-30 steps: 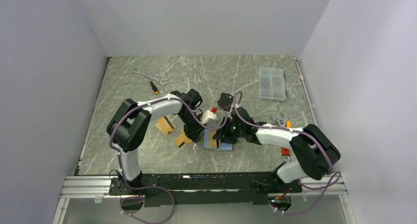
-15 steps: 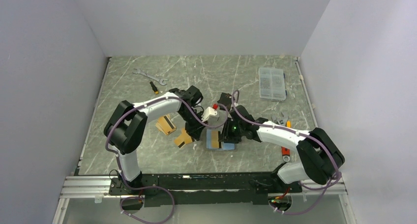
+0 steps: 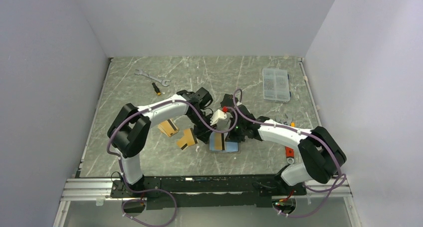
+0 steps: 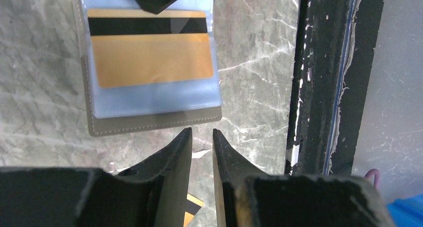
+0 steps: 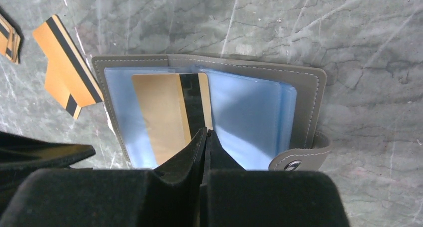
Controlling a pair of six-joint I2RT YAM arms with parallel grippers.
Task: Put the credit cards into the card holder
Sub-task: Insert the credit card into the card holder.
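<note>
The grey card holder (image 3: 230, 147) lies open on the table, pale blue sleeves up. One gold card with a black stripe (image 5: 164, 112) sits in its left sleeve, and it also shows in the left wrist view (image 4: 149, 57). My right gripper (image 5: 206, 132) is shut, its tips resting on the holder at the card's stripe edge. My left gripper (image 4: 202, 132) is just off the holder's edge (image 4: 154, 123), with a narrow empty gap between the fingers. Several more gold cards (image 3: 185, 138) (image 3: 168, 127) lie on the table left of the holder.
A wrench (image 3: 152, 77) and a small screwdriver (image 3: 156, 89) lie at the back left. A clear compartment box (image 3: 276, 85) is at the back right. Small tools (image 3: 288, 152) lie by the right arm. The black table frame (image 4: 319, 77) runs near the holder.
My left gripper has moved right, up to the holder's left side. The right gripper has shifted slightly right over the holder. The loose cards have not moved.
</note>
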